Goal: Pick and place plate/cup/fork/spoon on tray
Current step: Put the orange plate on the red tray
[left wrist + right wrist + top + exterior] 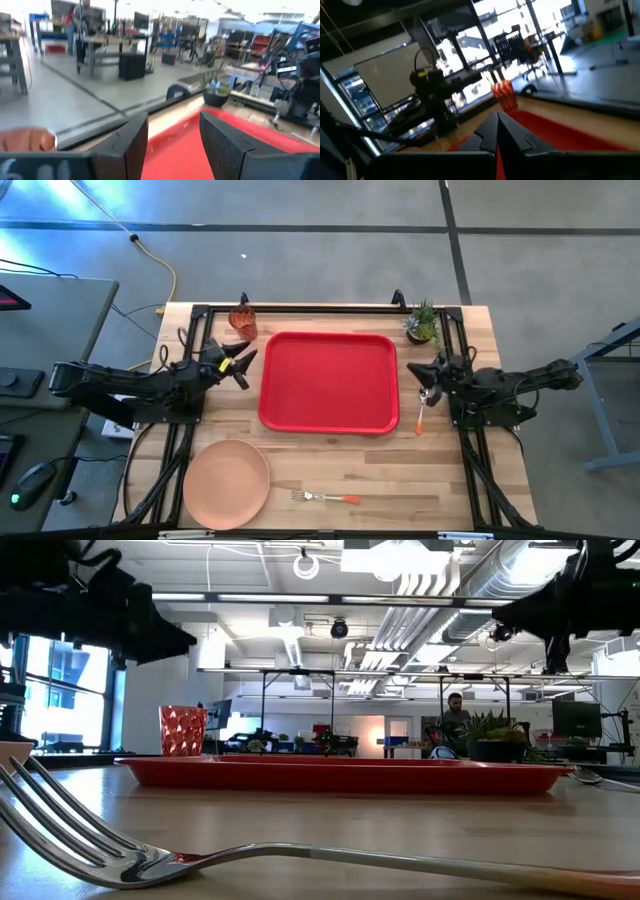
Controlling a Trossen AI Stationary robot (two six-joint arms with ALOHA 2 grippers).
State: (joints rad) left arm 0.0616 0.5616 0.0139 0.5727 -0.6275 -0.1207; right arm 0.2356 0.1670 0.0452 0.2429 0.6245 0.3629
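The red tray [328, 382] lies in the middle of the table. The red-orange cup [243, 322] stands upright by its far left corner, also in the low view [183, 730]. The peach plate [226, 483] lies flat at the near left. The fork [325, 498] lies near the front edge, close up in the low view [100, 840]. The spoon [423, 408] lies on the wood just right of the tray. My left gripper [240, 365] hovers open at the tray's left edge [172, 135]. My right gripper [425, 372] is shut and empty [497, 131], raised just beyond the spoon's bowl.
A small green potted plant [423, 323] stands at the far right corner by the right arm. Black frame rails [300, 307] run along the table's far edge and sides. Bare wood lies between the tray and the fork.
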